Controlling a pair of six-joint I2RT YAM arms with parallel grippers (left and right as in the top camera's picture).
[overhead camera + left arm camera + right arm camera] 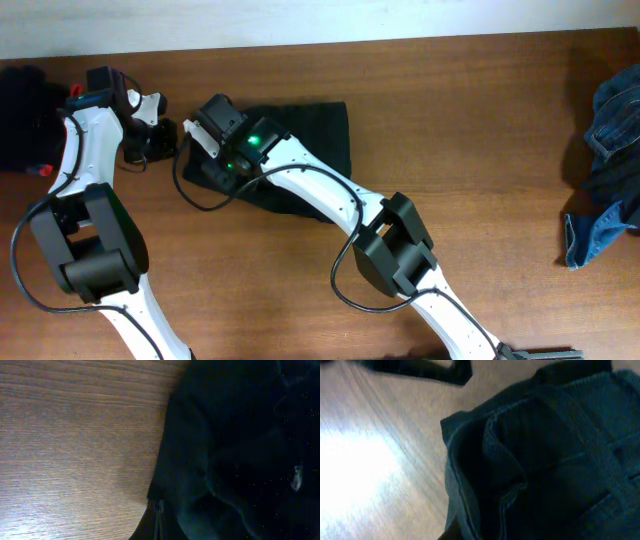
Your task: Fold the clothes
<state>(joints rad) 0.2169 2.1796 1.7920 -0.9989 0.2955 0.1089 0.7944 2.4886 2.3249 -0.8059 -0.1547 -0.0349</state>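
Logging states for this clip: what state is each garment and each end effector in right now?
black jeans: folded, left end held up off the table, at centre.
black pile: bunched up, far left.
blue denim: crumpled, unfolded, far right.
left end effector: shut, beside the jeans.
right end effector: shut, gripping the jeans' left edge.

Setting: robotics lab bench. Evidence: bare wood-grain table (480, 120); two white-and-black robot arms mounted at it, left arm (85, 150) and right arm (320, 195), trailing loose black cables (335, 278); black garment (325, 125) and blue denim (610, 160) lying on top; pale wall (300, 20) behind.
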